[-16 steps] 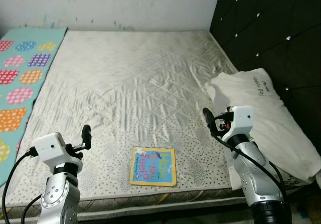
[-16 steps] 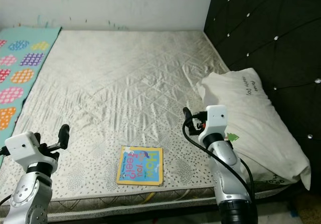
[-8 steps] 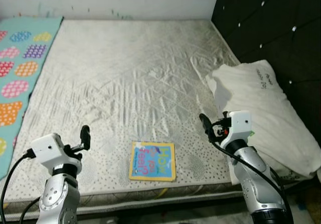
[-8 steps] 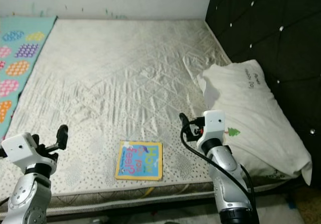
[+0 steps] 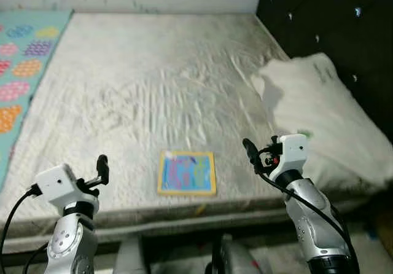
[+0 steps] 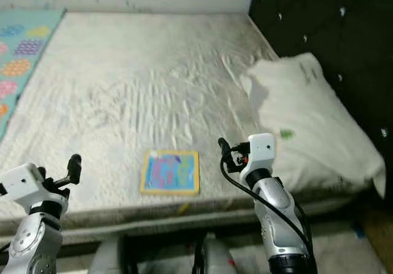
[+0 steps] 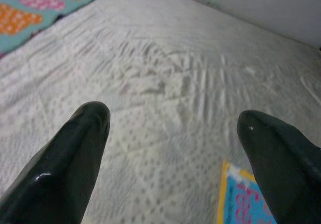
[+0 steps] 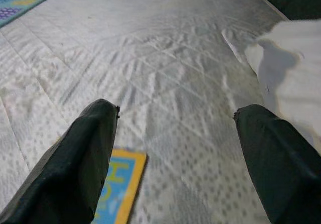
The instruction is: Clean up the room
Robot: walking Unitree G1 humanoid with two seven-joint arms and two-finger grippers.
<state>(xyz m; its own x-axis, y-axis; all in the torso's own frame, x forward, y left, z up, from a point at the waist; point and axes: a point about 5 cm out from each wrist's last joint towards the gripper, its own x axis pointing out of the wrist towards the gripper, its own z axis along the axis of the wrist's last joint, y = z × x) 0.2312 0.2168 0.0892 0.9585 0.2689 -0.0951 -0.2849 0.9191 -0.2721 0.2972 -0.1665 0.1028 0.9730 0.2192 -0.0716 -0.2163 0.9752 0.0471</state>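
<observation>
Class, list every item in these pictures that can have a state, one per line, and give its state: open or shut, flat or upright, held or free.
Book: shut, lying flat near the mattress's front edge, free.
Pillow: lying at the mattress's right side by the dark headboard, untouched.
Mattress: bare, its cover wrinkled.
Left gripper: open, holding nothing.
Right gripper: open, holding nothing.
</observation>
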